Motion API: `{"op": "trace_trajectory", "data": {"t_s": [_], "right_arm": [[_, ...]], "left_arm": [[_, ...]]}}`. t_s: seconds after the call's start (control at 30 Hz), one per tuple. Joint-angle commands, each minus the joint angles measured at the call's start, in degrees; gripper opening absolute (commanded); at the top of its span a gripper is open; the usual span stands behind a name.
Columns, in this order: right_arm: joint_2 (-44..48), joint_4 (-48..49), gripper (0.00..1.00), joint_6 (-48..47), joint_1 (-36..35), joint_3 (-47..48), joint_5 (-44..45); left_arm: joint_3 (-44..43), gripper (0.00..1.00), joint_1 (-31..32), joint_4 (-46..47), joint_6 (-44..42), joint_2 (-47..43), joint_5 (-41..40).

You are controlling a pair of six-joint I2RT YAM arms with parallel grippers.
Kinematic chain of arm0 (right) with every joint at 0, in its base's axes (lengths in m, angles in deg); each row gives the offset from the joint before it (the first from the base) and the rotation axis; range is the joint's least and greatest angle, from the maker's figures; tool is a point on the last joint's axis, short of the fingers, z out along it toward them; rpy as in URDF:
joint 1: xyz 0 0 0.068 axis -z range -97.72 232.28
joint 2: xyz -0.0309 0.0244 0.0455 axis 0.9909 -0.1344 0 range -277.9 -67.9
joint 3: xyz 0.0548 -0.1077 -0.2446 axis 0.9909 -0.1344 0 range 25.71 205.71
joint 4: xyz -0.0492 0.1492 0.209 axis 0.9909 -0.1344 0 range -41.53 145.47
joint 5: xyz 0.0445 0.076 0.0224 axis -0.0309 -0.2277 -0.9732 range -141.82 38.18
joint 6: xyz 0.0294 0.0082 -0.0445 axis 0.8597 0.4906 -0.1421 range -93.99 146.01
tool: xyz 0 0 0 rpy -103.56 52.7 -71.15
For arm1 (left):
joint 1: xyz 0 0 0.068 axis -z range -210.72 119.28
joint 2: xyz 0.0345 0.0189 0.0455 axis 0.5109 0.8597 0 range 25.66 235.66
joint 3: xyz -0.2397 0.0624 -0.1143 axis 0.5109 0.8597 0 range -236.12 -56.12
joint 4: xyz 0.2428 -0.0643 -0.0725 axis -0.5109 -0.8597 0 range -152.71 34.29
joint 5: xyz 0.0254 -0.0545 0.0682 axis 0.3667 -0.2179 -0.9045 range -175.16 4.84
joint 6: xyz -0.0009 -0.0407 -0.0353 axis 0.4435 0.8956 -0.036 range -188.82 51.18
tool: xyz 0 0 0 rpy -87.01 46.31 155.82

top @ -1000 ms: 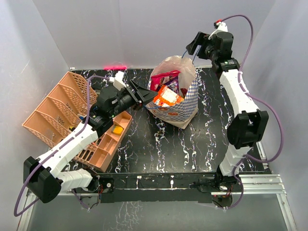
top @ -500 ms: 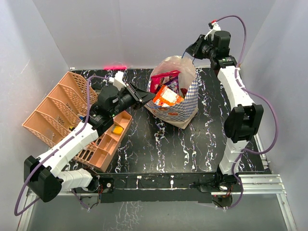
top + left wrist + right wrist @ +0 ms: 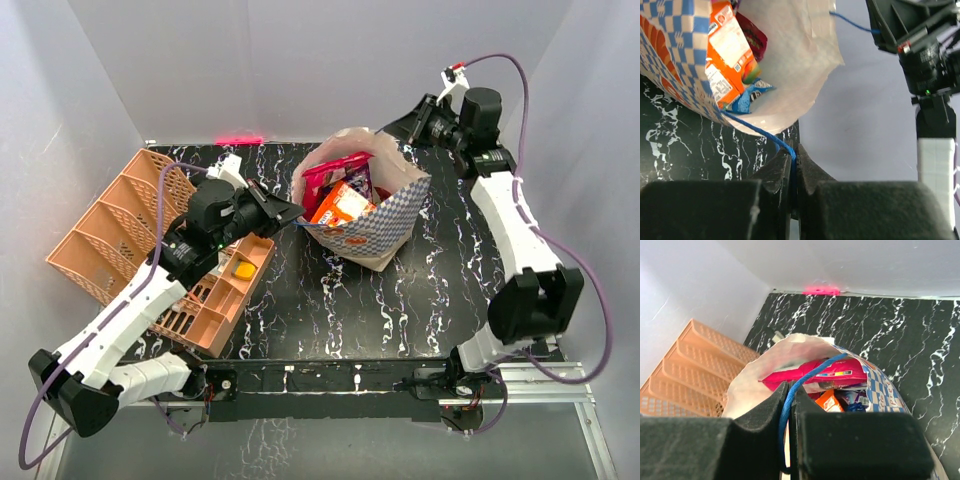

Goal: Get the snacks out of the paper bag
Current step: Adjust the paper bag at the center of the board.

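Blue cord handles point(image 3: 755, 131) are what both arms hold: the left fingers point(image 3: 791, 161) pinch one, the right fingers point(image 3: 789, 402) the other. Pulling evenly outward should spread the paper bag point(image 3: 385, 225) without tearing or toppling it. It sits mid-bench point(image 3: 330, 310), with orange and magenta snacks point(image 3: 340, 202) inside and apparently none out. The left arm point(image 3: 130, 310) reaches high past the peach basket point(image 3: 110, 230); the right arm point(image 3: 510, 215) stretches far, wrist raised.

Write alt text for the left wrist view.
The left gripper is shut on a thin blue cord handle of the cream-white paper bag with blue-white chequered band, its mouth open, showing a glossy orange snack packet inside.
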Motion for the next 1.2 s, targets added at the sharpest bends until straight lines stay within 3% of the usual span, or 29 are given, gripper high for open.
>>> {"op": "trace_trajectory", "data": {"t_s": [0.0, 0.2, 0.37, 0.5, 0.8, 1.17], "right_arm": [[11.6, 6.0, 0.07, 0.7, 0.3, -5.0, -2.1], [21.2, 4.5, 0.07, -0.7, 0.3, -10.9, 0.2], [25.8, 2.9, 0.07, 0.4, 0.2, -13.7, -1.9], [27.7, 2.5, 0.07, 2.1, 0.3, -15.7, -5.4], [30.7, 4.1, 0.07, 3.0, 0.2, -21.3, -6.1], [24.8, 12.0, 0.07, 7.7, 0.2, -16.3, -6.5]], "left_arm": [[-8.5, 0.00, -1.3, -3.4, -4.6, -2.7, -1.2], [-22.8, 0.00, -10.7, -11.0, -10.9, 7.3, 11.2], [-30.4, 0.00, -22.3, -10.4, -12.0, 13.6, 22.4], [-35.0, 0.00, -26.9, -7.4, -11.1, 18.8, 28.2], [-37.0, 0.00, -29.1, 7.7, -6.8, 26.2, 37.1], [-43.0, 0.00, -30.4, 24.0, 0.6, 34.2, 36.0]]}}
